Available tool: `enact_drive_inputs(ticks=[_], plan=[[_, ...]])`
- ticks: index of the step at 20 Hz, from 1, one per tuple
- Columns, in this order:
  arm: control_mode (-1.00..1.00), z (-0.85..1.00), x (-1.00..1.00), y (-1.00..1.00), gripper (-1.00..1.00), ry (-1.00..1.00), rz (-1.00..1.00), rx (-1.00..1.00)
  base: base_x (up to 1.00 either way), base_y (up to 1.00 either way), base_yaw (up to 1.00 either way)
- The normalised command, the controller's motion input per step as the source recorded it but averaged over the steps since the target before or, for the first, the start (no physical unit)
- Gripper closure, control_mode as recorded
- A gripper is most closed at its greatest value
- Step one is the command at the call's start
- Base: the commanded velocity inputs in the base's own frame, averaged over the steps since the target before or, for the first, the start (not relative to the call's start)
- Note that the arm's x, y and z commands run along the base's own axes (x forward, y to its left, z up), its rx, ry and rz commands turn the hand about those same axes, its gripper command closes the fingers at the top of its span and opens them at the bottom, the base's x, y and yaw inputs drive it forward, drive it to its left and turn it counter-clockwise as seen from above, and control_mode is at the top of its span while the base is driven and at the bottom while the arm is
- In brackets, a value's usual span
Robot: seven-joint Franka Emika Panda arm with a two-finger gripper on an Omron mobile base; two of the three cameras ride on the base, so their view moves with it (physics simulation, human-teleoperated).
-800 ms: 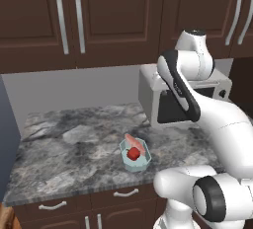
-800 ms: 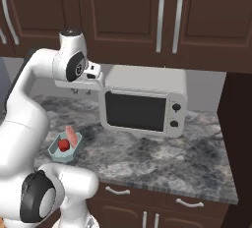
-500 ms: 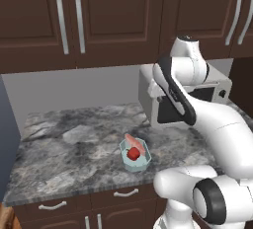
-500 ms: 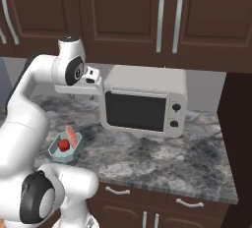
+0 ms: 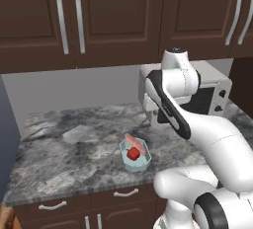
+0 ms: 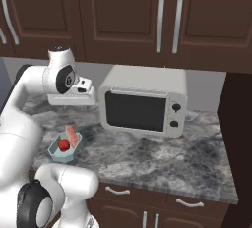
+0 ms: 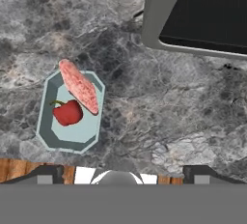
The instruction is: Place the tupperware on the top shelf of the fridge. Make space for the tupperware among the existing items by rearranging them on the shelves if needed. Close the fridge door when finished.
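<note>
Tub (image 5: 135,156) on the counter (image 5: 74,144), near its front edge, left of the microwave (image 6: 142,106), holding a red piece and a pink strip. Hand (image 6: 74,94) hovers high, above and behind the tub; in the hand view the tub (image 7: 71,109) lies left of centre, long axis running near-to-far. Finger opening: cannot tell

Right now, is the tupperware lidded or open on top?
Open: the tupperware shows no lid, and the red piece and pink strip lie uncovered inside.

Pale teal tupperware (image 7: 71,114); grey marbled counter (image 5: 74,144); white microwave (image 6: 143,100); dark brown cabinets (image 6: 123,15).
</note>
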Motion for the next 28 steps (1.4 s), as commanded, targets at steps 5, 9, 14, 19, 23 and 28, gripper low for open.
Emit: enact_drive_inputs(ticks=[5, 9, 14, 19, 23, 28], plan=[[-1.00, -0.63, -0.40, 0.49, -1.00, 0.08, -0.07, 0.00, 0.00, 0.00, 0.00], [-1.00, -0.74, -0.09, 0.38, -1.00, 0.09, -0.04, 0.00, 0.00, 0.00, 0.00], [-1.00, -0.56, 0.00, 0.05, -1.00, 0.25, -0.03, 0.09, 0.00, 0.00, 0.00], [-1.00, -0.63, 0.14, 0.00, -1.00, 0.19, -0.01, 0.07, 0.00, 0.00, 0.00], [-1.00, -0.43, 0.38, 0.00, -1.00, 0.01, -0.02, 0.00, 0.00, 0.00, 0.00], [-1.00, -0.48, 0.35, 0.01, -1.00, 0.00, -0.01, 0.00, 0.00, 0.00, 0.00]])
